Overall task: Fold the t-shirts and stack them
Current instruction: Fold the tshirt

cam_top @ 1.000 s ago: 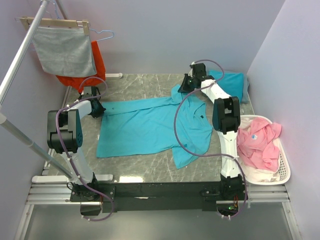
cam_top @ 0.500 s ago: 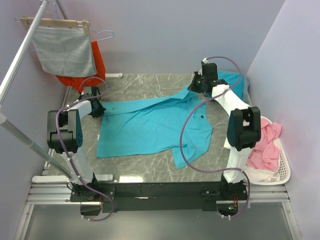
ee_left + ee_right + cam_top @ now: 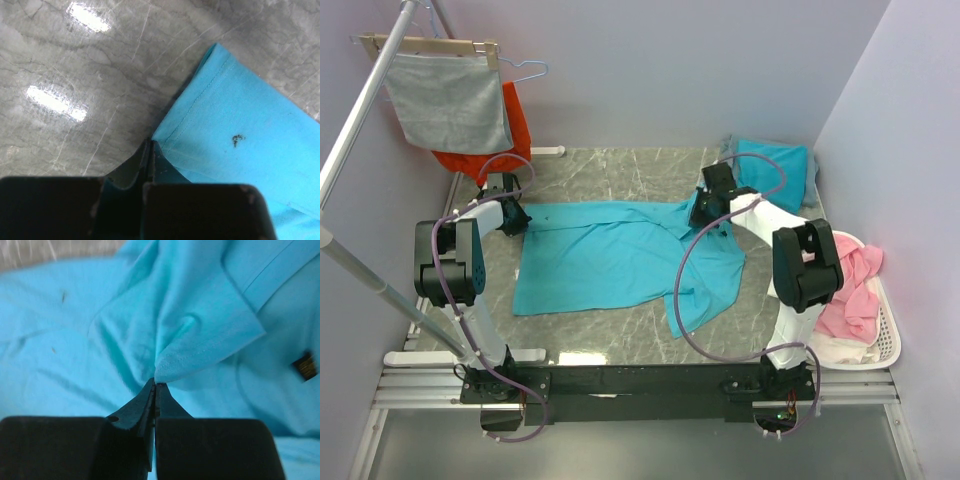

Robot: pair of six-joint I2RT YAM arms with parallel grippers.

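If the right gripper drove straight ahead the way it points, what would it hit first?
The spread teal t-shirt: the right gripper is shut on a raised pleat of it, and more of the same shirt fills the line ahead. Depth beyond is unclear.

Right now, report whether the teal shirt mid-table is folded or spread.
Spread, not folded: the t-shirt lies open across the table, rumpled only at its right end.

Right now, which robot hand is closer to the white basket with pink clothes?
Right. The right gripper pinches the teal shirt near the basket; the left gripper holds the shirt's opposite end.
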